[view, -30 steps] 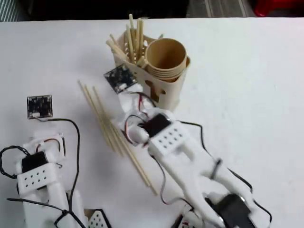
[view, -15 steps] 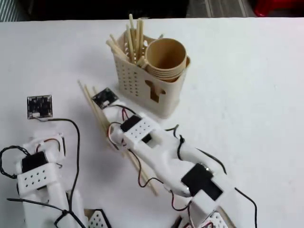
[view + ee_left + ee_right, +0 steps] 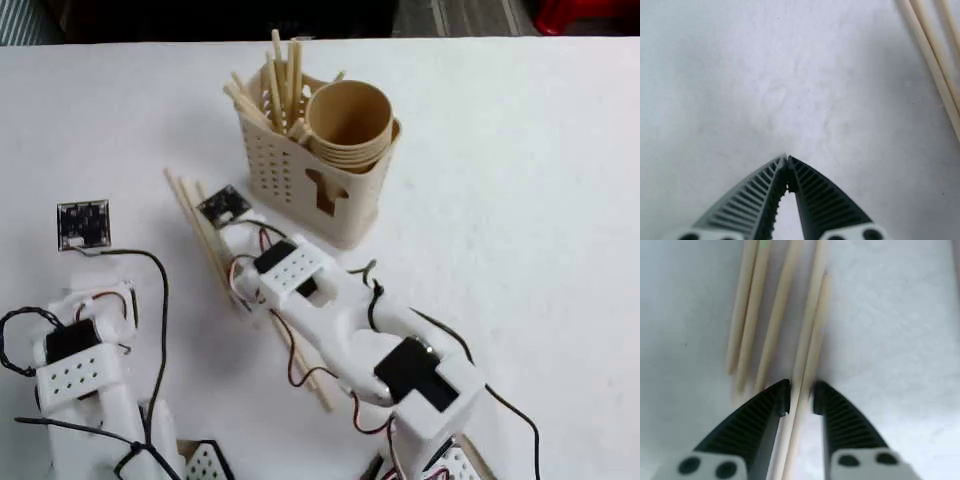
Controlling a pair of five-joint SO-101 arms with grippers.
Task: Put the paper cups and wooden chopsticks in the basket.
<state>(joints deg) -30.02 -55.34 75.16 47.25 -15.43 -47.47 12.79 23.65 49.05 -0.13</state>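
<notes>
plain white matte desk (image 3: 520, 200), beige perforated plastic basket (image 3: 285, 175) stuffed with stacked tan paper cups (image 3: 350, 115), loose pale round wooden chopsticks (image 3: 205, 240) lying flat just beside it, right tool (image 3: 801, 396) pinching two of em, left tool (image 3: 787, 162) closed on nothing

Wooden chopsticks (image 3: 776, 320): pale bare wood, smooth, matt. Basket (image 3: 275, 175): beige plastic with a perforated wall, low sheen. Paper cups (image 3: 350, 120): tan paper, matt. Table (image 3: 520, 200): white, matt, finely mottled. Right gripper (image 3: 800, 392) and left gripper (image 3: 787, 161): dark ribbed plastic, slight sheen, on white plastic bases.
</notes>
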